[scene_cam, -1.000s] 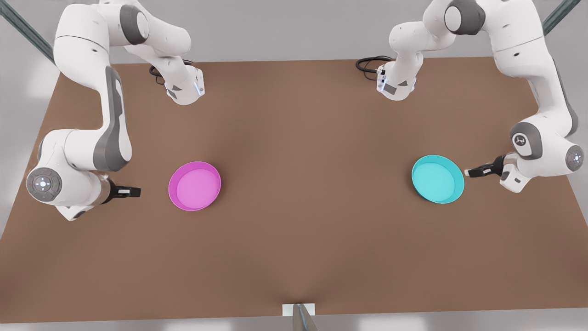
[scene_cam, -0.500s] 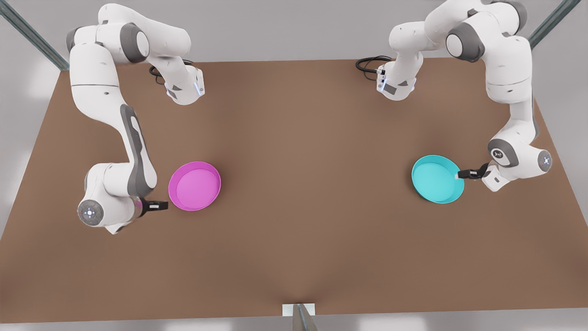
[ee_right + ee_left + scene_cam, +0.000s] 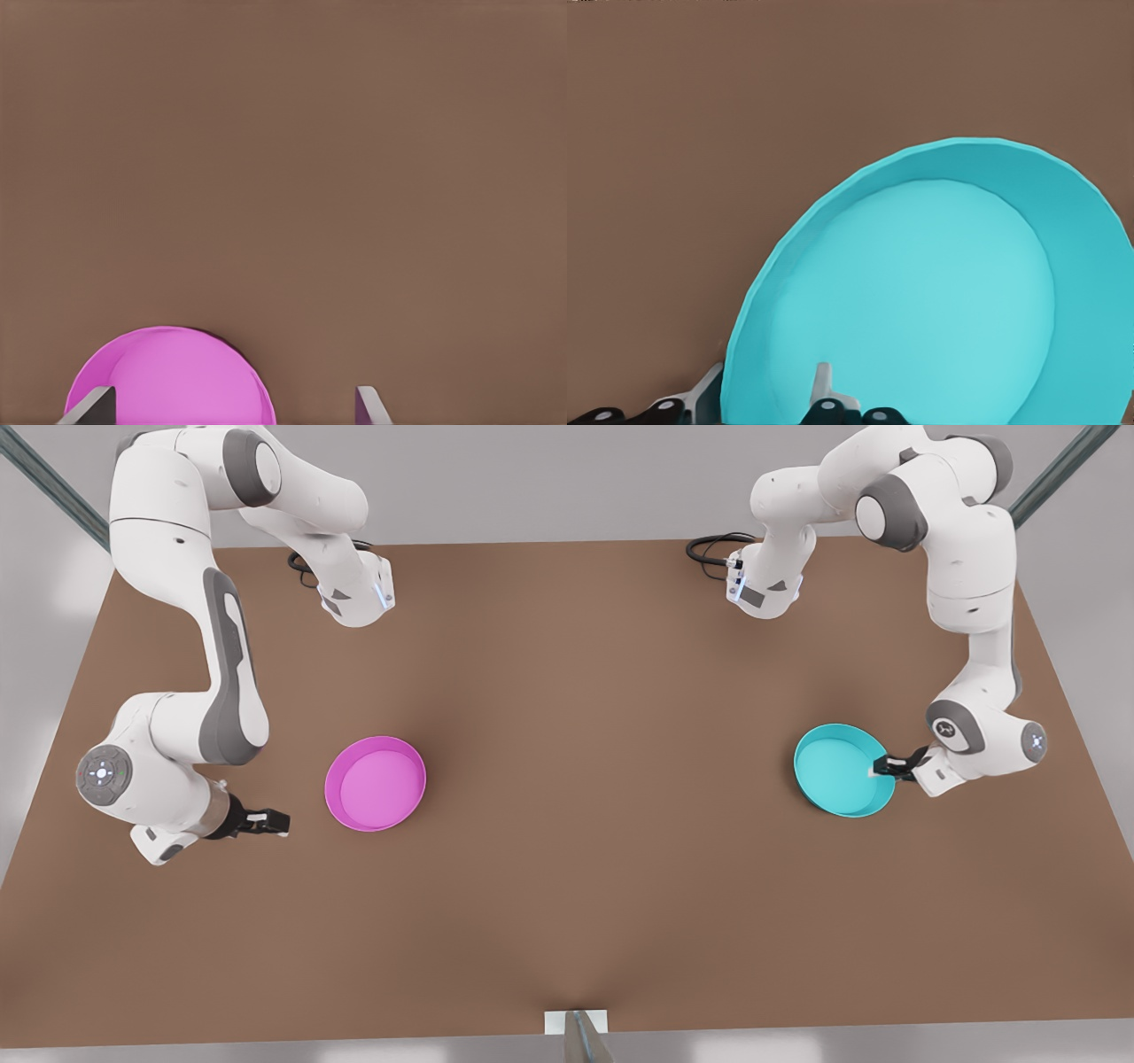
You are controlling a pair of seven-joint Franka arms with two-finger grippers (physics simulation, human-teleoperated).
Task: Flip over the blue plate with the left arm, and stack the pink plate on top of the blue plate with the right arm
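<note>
The left gripper (image 3: 879,767) has advanced onto the blue plate (image 3: 837,772), fingers straddling its rim at the front view's right; closure cannot be confirmed. The right gripper (image 3: 276,821), fingers apart, has retreated from the pink plate (image 3: 375,783). Flip comes first.

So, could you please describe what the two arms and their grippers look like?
Both arms are white, rounded and jointed, with grey joint covers and round end caps. Black cables loop at their bases. The left gripper and right gripper are black, two-fingered, with pale fingertip pads.
</note>
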